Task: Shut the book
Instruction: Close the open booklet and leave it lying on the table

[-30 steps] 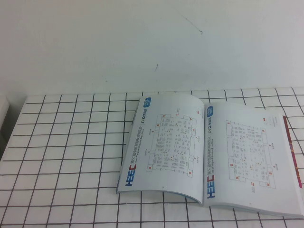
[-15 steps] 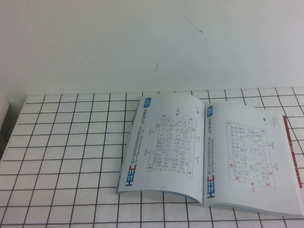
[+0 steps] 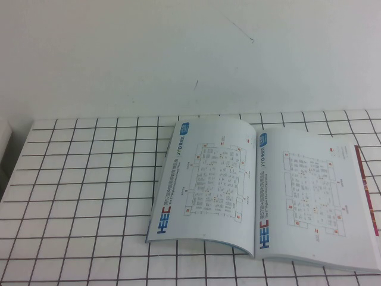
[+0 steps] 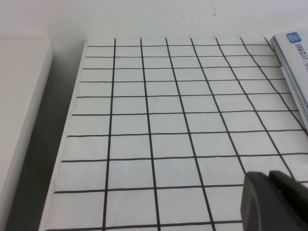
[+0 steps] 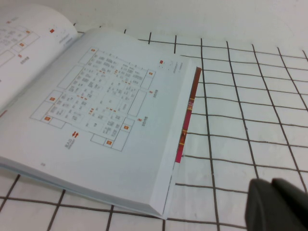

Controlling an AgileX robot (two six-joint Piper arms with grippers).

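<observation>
- The book lies open on the right part of the surface, which is white with black grid lines. Its right edge reaches the border of the high view.
- Both open pages carry a printed diagram. The left page arches up toward the spine, and the right page lies flatter.
- A red strip shows along the outer edge, just beyond the right page.
- The left gripper is over bare grid squares, well apart from the book's left edge — wide or narrow, I cannot tell.
- The right gripper is near the book's right side, over the grid — its state I also cannot tell.
</observation>
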